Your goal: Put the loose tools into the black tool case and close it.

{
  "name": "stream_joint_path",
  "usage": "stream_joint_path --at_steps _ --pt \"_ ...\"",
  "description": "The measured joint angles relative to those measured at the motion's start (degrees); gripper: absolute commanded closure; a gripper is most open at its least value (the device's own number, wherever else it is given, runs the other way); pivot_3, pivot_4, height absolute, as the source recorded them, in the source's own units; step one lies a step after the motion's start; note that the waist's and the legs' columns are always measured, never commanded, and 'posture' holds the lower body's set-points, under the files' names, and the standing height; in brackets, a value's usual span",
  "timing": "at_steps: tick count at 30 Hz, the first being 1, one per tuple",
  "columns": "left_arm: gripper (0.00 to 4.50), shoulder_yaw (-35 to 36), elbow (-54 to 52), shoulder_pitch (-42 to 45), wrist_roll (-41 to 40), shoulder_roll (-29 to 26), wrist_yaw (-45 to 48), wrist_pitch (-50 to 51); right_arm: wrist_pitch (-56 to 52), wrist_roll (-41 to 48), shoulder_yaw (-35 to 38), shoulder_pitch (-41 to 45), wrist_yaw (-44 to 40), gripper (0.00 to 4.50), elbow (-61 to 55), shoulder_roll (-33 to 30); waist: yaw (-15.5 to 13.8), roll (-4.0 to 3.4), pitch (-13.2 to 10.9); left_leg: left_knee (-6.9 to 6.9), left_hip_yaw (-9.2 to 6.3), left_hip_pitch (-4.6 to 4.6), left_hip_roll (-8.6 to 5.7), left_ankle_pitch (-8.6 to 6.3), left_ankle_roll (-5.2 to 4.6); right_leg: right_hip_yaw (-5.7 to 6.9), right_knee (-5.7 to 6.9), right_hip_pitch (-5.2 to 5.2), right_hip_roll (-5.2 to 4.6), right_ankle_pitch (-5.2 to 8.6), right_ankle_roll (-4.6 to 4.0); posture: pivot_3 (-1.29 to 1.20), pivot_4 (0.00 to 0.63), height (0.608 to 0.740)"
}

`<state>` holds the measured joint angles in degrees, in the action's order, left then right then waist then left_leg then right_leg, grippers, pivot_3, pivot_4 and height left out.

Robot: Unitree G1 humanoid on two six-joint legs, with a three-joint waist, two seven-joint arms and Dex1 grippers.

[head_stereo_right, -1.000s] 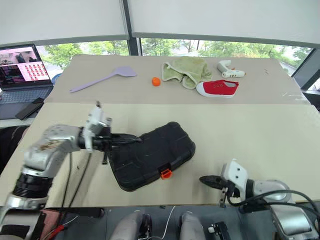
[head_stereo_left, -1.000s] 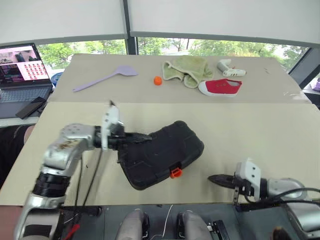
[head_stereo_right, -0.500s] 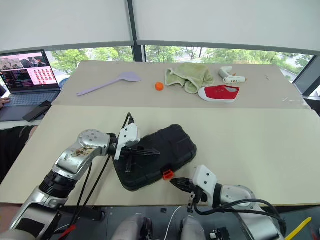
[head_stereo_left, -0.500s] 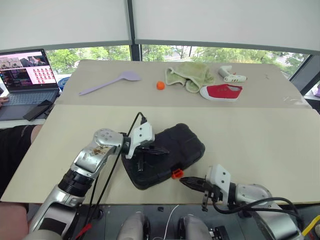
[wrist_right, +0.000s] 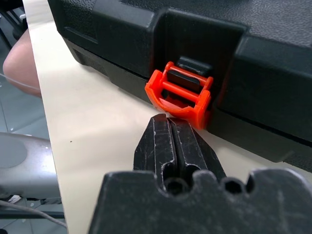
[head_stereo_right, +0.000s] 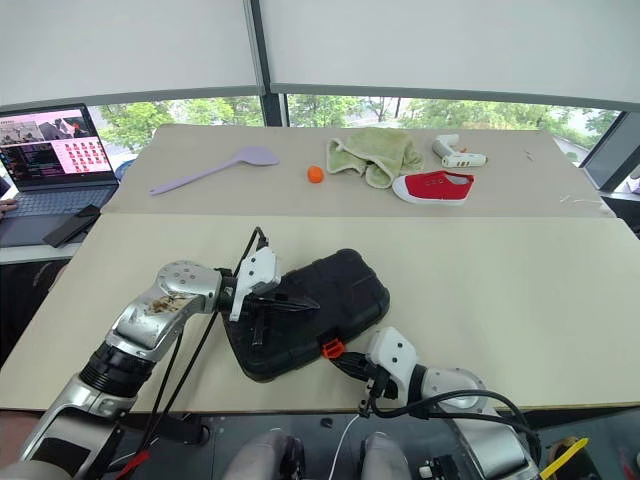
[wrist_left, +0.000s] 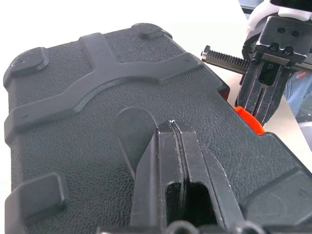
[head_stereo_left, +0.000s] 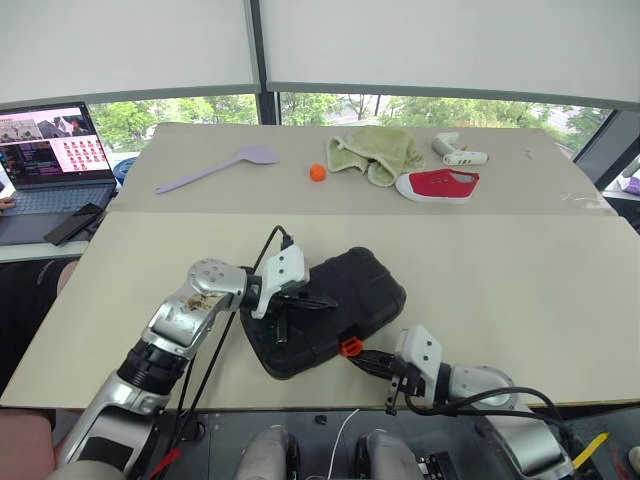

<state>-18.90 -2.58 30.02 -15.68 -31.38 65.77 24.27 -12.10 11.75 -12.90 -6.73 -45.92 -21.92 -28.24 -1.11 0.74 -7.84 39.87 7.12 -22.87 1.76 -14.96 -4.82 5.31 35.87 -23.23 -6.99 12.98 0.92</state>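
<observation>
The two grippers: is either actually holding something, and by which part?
Nothing is held. The shut left gripper rests on the black tool case lid; the shut right gripper points at its orange latch.

Both arms are cast in silver-grey metal with black ribbed rings at the joints, and the left forearm carries brownish scuffs. White housings sit at the wrists. Thin black cables loop from the left wrist. Each end effector, left [head_stereo_left: 318, 301] and right [head_stereo_left: 362, 358], has two black fingers.
</observation>
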Motion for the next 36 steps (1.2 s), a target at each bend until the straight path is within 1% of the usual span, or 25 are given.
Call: stream_joint_path --at_steps 12,15,18,25,28,33,35,36 --pt "4.46 0.02 1.26 0.64 0.14 0.28 -0.12 0.00 6.87 0.22 2.11 -0.91 0.43 4.50 -0.62 2.16 0.43 -0.02 0.01 -0.05 -0.01 0.04 0.08 0.00 0.05 -0.01 0.01 -0.01 0.01 0.03 -0.04 0.00 0.150 0.740" --pt "4.46 0.03 1.42 0.65 0.15 0.29 -0.13 0.00 6.86 -0.01 1.93 -0.37 0.41 4.50 -0.24 2.22 0.47 -0.04 0.03 -0.06 -0.02 0.06 0.09 -0.03 0.11 -0.02 0.01 -0.02 0.00 0.04 -0.07 0.00 0.150 0.740" --pt "4.46 0.04 1.82 0.74 0.16 0.39 -0.28 0.00 6.47 -0.29 1.52 0.95 0.28 4.50 0.57 2.19 0.51 -0.03 0.05 -0.05 -0.02 0.12 0.12 -0.23 0.46 -0.02 0.01 -0.01 0.00 0.05 -0.09 0.00 0.150 0.740" --pt "4.46 0.40 1.99 0.37 -0.09 0.55 0.16 -0.44 1.86 0.18 0.29 3.05 -0.26 4.50 2.51 1.20 0.50 -0.08 0.09 -0.06 -0.02 0.12 0.14 -0.23 0.48 -0.01 0.01 -0.02 -0.01 0.11 -0.20 0.00 0.150 0.740" --pt "4.46 0.85 1.94 0.04 -0.25 0.56 0.48 -0.55 1.65 0.13 0.24 3.80 -0.14 4.50 4.16 1.22 0.51 -0.09 0.09 -0.11 -0.03 0.12 0.14 -0.23 0.49 0.00 0.01 -0.04 -0.01 0.09 -0.21 0.00 0.150 0.740" --pt "4.46 3.13 2.13 -1.92 -0.66 0.88 0.55 -3.49 2.20 0.80 0.84 4.32 -0.43 4.50 5.64 1.66 0.73 -0.14 0.09 -0.14 0.00 0.05 0.16 -0.23 0.50 -0.02 0.03 -0.03 -0.01 0.09 -0.22 0.00 0.150 0.740" --pt "4.46 5.63 2.15 -4.00 -2.36 0.68 1.35 -5.80 3.23 2.39 2.98 3.12 -1.45 4.50 4.83 0.91 0.78 -0.20 0.08 -0.14 0.01 -0.04 0.16 -0.21 0.49 -0.02 0.05 -0.04 -0.04 0.08 -0.22 0.00 0.150 0.740" --pt "4.22 6.99 1.92 -5.22 -3.16 0.20 2.11 -7.37 3.27 3.78 4.83 1.69 -2.04 4.21 3.44 -0.51 0.78 -0.28 0.07 -0.17 0.01 -0.05 0.15 -0.19 0.45 -0.03 0.04 -0.04 -0.12 0.09 -0.23 0.00 0.150 0.740"
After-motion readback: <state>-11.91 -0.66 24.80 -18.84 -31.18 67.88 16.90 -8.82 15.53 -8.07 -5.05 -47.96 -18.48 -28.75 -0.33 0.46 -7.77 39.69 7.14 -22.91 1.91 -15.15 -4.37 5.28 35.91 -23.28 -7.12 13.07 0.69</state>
